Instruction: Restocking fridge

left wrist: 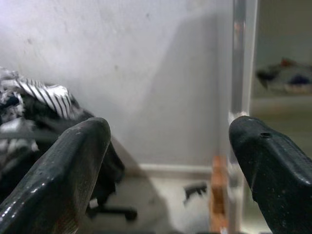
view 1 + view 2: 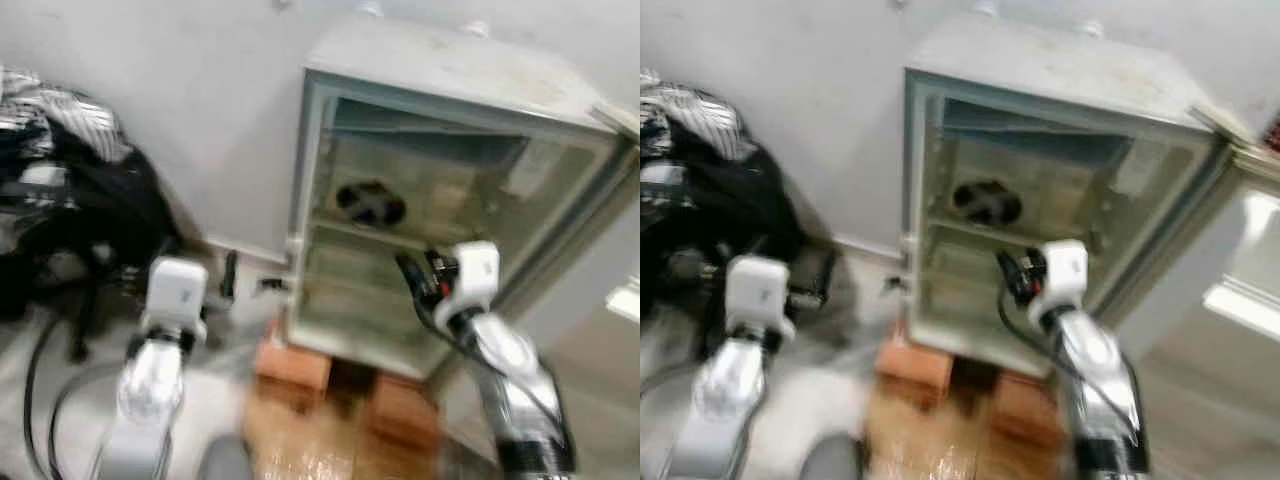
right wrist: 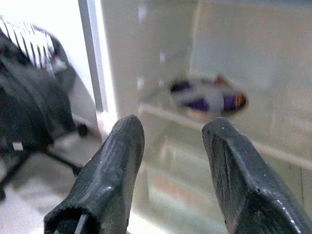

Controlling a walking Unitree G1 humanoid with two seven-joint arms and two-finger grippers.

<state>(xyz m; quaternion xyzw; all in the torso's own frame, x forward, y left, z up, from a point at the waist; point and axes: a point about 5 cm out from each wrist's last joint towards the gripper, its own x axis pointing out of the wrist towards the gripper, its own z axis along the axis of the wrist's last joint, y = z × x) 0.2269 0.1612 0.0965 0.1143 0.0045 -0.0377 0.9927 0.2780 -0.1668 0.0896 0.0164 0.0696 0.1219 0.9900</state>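
A small white fridge [image 2: 450, 80] stands open against the wall, raised on bricks [image 2: 292, 365]. On its middle shelf lies a packet [image 2: 370, 203], seen as a blurred purple, white and orange packet [image 3: 207, 97] in the right wrist view. My right gripper [image 2: 408, 270] is raised in front of the fridge's lower compartment, open, with nothing between its fingers [image 3: 114, 170]. My left gripper [image 2: 230, 275] is held to the left of the fridge, facing the wall, open and empty, its fingers [image 1: 68, 170] spread wide.
A black office chair [image 2: 90, 220] draped with striped cloth [image 2: 60, 105] stands at the left. Black cables [image 2: 45, 390] hang from my left arm near it. The fridge door [image 2: 1240, 270] hangs open at the right. Cardboard [image 2: 320, 440] lies below the bricks.
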